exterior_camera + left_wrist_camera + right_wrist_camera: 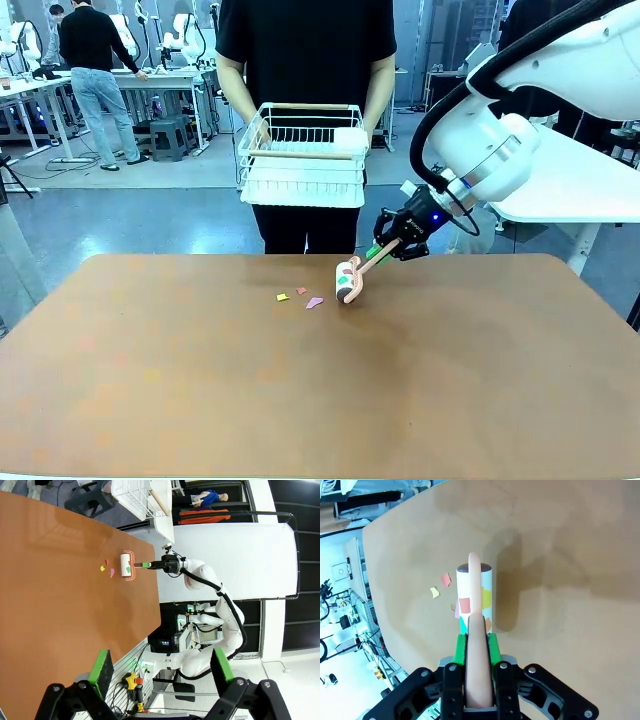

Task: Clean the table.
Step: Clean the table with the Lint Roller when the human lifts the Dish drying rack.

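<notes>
Table (180, 400) top: smooth, matt, reddish-brown. Roller (349, 281): white paper-like sleeve, smooth pink plastic-looking handle. Scraps (314, 302): thin paper. Rack (300, 185), upper centre: white-coated wire.

Open table (200, 400) lies before us on the near side of the lint roller (348, 282) and well to its left. Three paper scraps (300, 292) sit just left of it, our right gripper (382, 250) clamps its handle from the far right, and a person holds a white wire rack (303, 160) beyond.

no legible text, no readable labels, brands or numbers
</notes>
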`<state>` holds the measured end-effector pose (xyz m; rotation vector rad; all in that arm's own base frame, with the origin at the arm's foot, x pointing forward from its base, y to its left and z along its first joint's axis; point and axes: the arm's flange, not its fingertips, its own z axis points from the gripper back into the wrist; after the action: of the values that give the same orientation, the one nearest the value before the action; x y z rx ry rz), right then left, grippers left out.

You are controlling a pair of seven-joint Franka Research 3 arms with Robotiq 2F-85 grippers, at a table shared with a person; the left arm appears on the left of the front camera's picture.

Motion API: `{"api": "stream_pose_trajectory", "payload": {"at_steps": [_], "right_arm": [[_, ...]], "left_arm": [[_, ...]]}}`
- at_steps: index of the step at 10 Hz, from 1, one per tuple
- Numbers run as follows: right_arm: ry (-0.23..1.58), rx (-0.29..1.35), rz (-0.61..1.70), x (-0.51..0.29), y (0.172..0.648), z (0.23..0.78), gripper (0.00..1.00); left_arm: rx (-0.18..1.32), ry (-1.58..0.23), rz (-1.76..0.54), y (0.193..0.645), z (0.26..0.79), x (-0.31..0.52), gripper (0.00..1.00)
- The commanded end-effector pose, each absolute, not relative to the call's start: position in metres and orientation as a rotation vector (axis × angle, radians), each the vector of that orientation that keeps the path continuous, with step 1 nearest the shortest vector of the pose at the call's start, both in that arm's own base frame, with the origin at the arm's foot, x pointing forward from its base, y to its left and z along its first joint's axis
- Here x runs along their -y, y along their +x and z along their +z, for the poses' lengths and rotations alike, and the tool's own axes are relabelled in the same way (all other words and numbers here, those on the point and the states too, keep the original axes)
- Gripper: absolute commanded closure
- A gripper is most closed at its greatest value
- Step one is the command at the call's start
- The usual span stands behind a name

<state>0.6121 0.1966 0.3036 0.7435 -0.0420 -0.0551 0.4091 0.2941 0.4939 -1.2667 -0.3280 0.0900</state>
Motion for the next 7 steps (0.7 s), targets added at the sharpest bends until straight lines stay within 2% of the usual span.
{"api": "stream_pose_trajectory", "payload": {"at_steps": [1, 7], "right_arm": [[0.769, 0.072, -0.068, -0.200, 0.618, 0.300, 0.79], [0.677, -0.122, -0.012, -0.259, 0.634, 0.245, 0.79]], "left_arm": [[0.341, -1.292, 0.084, 0.406, 0.496, -0.295, 0.00], [0.341, -1.292, 0.084, 0.406, 0.496, -0.295, 0.00]]}}
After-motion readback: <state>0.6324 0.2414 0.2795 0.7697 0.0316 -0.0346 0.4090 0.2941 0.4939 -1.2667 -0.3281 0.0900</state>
